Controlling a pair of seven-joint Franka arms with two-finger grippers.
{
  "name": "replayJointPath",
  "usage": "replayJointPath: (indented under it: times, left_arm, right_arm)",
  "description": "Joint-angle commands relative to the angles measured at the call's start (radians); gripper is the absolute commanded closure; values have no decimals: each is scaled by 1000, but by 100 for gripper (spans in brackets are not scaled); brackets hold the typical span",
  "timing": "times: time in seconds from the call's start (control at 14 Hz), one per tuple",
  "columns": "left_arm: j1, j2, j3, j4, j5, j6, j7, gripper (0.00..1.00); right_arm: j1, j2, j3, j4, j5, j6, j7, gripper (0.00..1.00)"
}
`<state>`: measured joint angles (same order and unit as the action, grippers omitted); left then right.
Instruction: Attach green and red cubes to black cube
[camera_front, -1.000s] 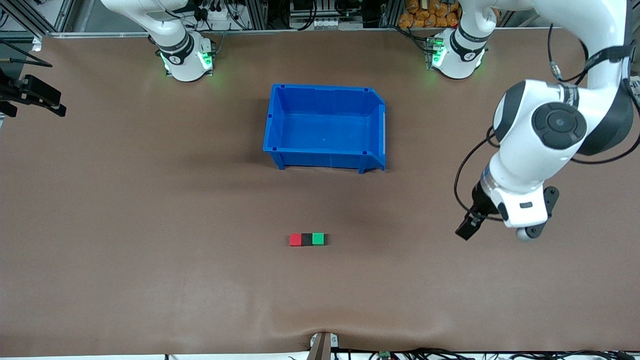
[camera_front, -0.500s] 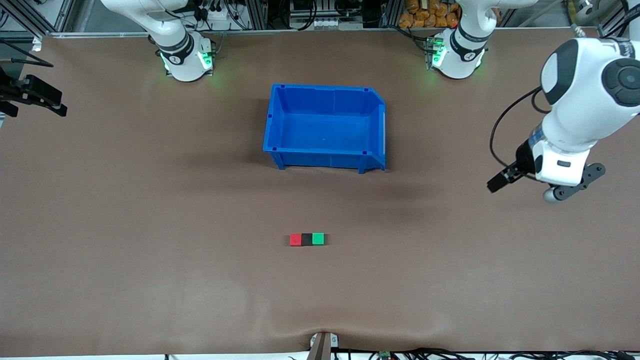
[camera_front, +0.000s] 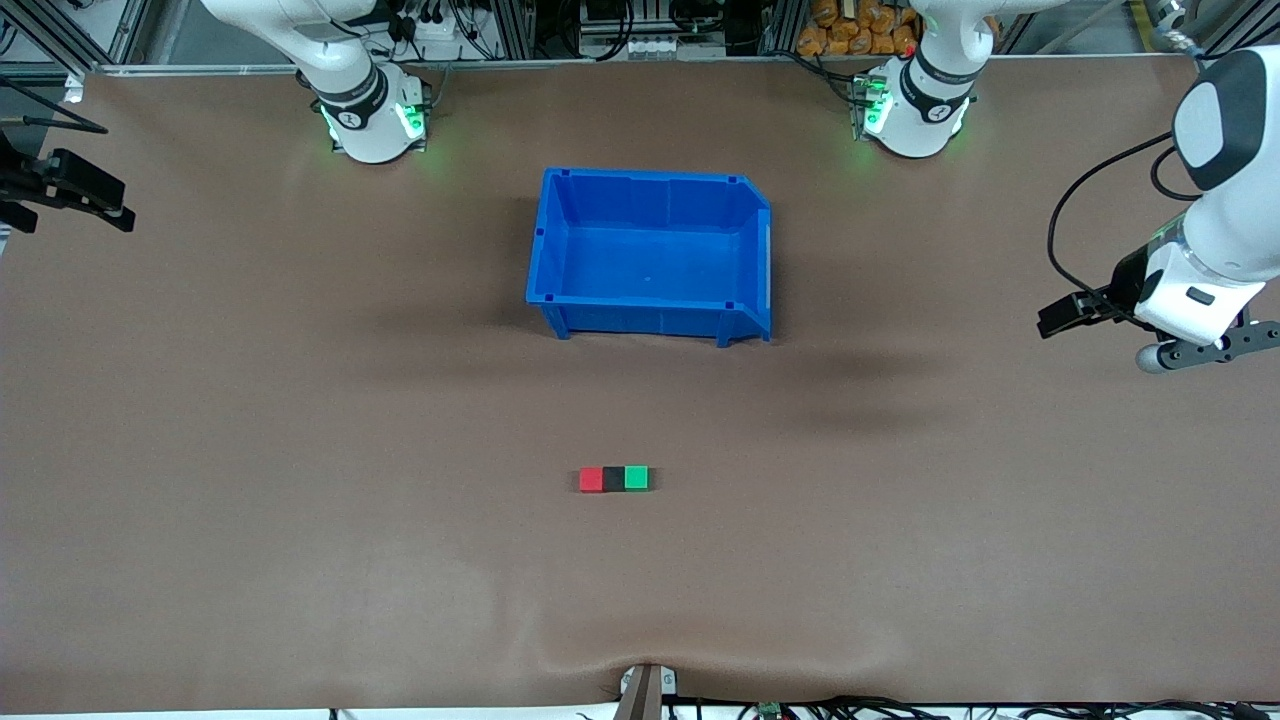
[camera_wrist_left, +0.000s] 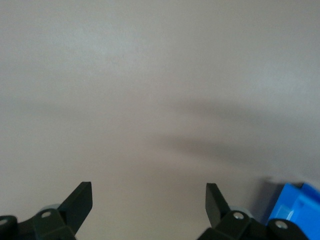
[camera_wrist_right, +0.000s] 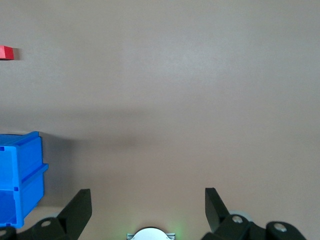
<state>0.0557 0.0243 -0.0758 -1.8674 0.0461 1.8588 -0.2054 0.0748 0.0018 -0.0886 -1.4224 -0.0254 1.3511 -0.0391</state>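
The red cube, the black cube and the green cube sit on the table in one touching row, with the black one in the middle. My left gripper is open and empty, up over the bare table at the left arm's end, well away from the cubes. The left wrist view shows its gripper over bare table. My right gripper is open and empty, waiting at the right arm's end. The right wrist view shows its gripper and a part of the red cube.
An empty blue bin stands mid-table, farther from the front camera than the cubes. It also shows in the left wrist view and the right wrist view. The brown table cover is smooth at its near edge.
My left arm has swung away from the cubes toward the left arm's end of the table. The cubes, the bin and the right arm have not moved.
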Motion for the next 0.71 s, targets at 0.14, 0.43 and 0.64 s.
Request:
replayJointPath:
  times: [0.14,0.43,0.64]
  left_arm:
    - [1,19,-9,166,-12,-157,75,0]
    - [-22,20,-24,269,-9,-225,163,0]
    - [-28,22,-24,353,-17,-354,270,0]
  right_arm:
    - [2,6,0,19,-4,-15,-5,0]
    - [2,6,0,19,-4,-15,-5,0]
    - [2,6,-2,19,-4,-16,-5,0]
